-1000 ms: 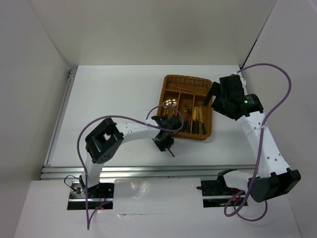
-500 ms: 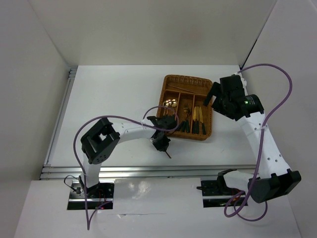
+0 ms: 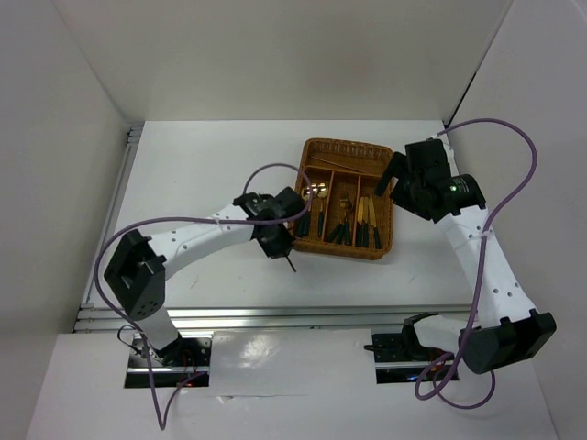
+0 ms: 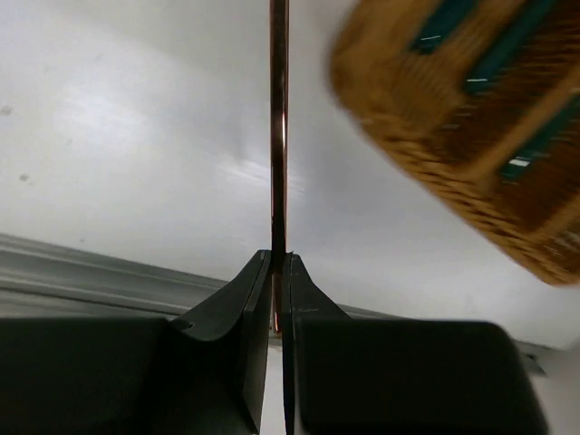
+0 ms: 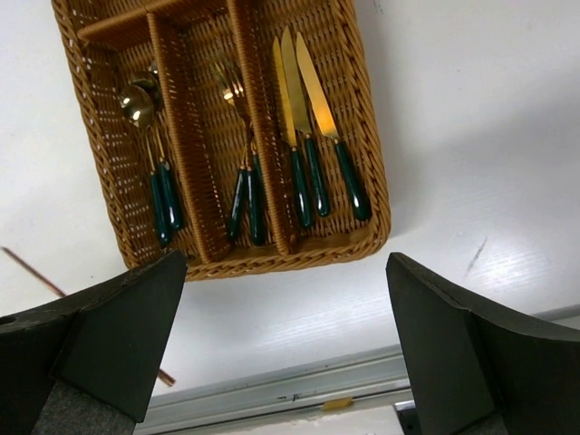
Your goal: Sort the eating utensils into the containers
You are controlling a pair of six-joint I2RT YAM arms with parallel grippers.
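Utensils with gold heads and glossy dark green handles lie lengthwise in a rectangular brown wicker tray (image 5: 299, 249) directly below the right gripper (image 3: 401, 183). In that gripper's own view the tray holds three knives (image 5: 305, 136) side by side in the right-hand compartment. Forks (image 5: 239, 199) fill the middle one, two handles showing, their heads overlapping. Spoons (image 5: 136, 101) are in the left-hand one, at least two round bowls. The tray is tightly woven, with three long compartments and one short cross compartment at its far end. Right arm (image 3: 481, 257): white links, rising from its base with the elbow bent and the wrist tipped down over the tray's edge. Its fingers are spread wide and grip nothing. Left arm (image 3: 197, 240): white forearm stretched low across the white table (image 3: 202, 174). The left gripper (image 4: 279, 263) is pinched tight on one thin, straight, reddish-brown chopstick (image 4: 278, 136), which runs straight out beyond the fingertips. The tray sits just ahead and to the right of this gripper, blurred in its wrist view.
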